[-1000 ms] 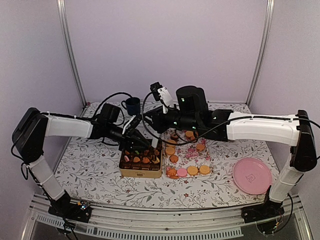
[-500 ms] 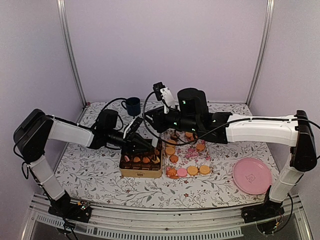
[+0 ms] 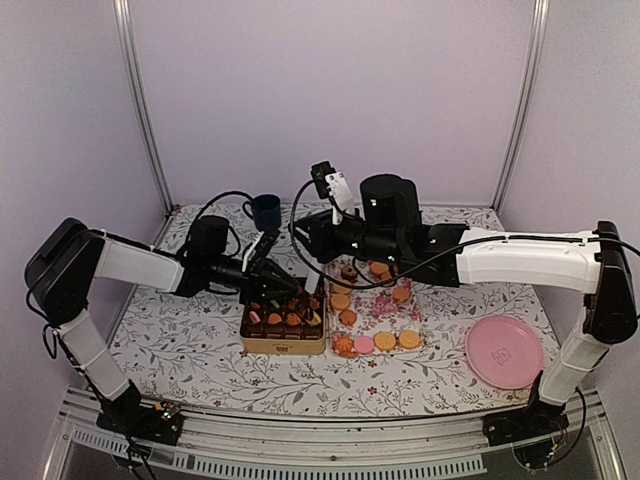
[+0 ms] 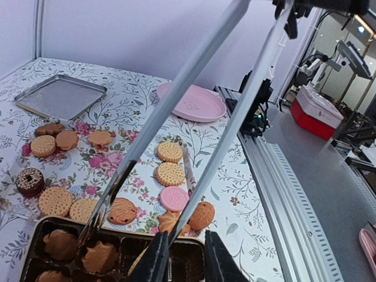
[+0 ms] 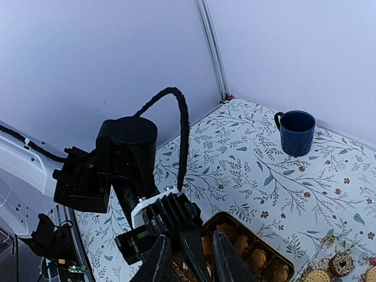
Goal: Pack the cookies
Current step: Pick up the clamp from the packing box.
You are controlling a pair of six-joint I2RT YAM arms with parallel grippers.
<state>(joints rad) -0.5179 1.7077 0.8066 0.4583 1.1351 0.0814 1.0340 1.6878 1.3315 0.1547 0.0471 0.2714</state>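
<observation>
Golden cookies (image 3: 385, 341) lie on floral paper (image 3: 381, 306) mid-desk, just right of the tin (image 3: 280, 347). The left gripper (image 4: 185, 267) hovers above the tin, the right gripper (image 5: 191, 258) is probably nearer them, and neither's hold can be told.

The cookies (image 4: 170, 174) I pack lie flat on the flowered sheet (image 4: 94, 170), mostly golden, one pink; others fill the box (image 3: 281, 346).

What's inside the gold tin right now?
The gold tin has dark compartments holding cookies, mostly golden-orange, with at least one pink. The left gripper overhangs the far edge, and brown cookies can be seen under it.
</observation>
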